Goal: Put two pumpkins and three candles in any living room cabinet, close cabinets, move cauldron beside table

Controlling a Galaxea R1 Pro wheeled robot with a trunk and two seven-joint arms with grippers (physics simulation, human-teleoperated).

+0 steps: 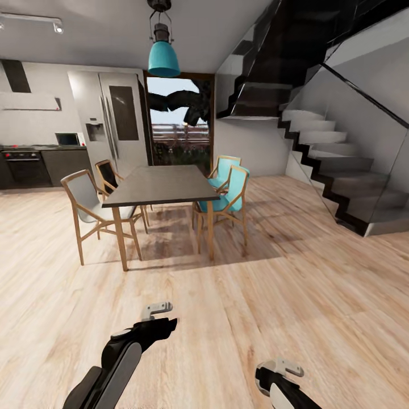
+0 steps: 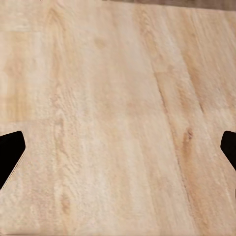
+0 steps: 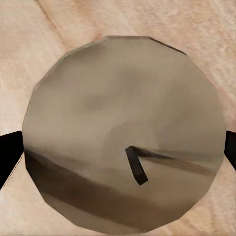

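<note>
Candle first: a short, stubby beige-tan cylinder with a dark bent wick (image 3: 125,132) sits between the two black fingertips of my right end effector (image 3: 123,152), seen end-on in the right wrist view with the wick pointing at the camera. The fingertips press in from either side of it, so I read that end effector as clamped on the candle, with pale wood plank floor (image 3: 29,54) behind it.

My left end effector (image 2: 118,152) is spread wide. One black fingertip (image 2: 10,152) shows at each edge of the left wrist view, and between them I see bare plank floor and nothing held.

From the head camera I see my left arm, black and grey (image 1: 122,363), low on the left, and the right arm (image 1: 281,383) low on the right, both hanging over the floor (image 1: 295,295). I cannot make out the candle from up here.

Ahead of me stands a dining table with a dark rectangular top and wooden legs (image 1: 159,184). Two wooden chairs, one pale and one black, are on its left side and two with turquoise cushions (image 1: 230,190) on its right. A turquoise pendant lamp (image 1: 163,57) hangs above it. Behind are a tall silver refrigerator (image 1: 116,122), a glass door (image 1: 182,122), dark kitchen units with an oven (image 1: 25,165) at far left, and a staircase with glass panels (image 1: 341,153) on the right.
</note>
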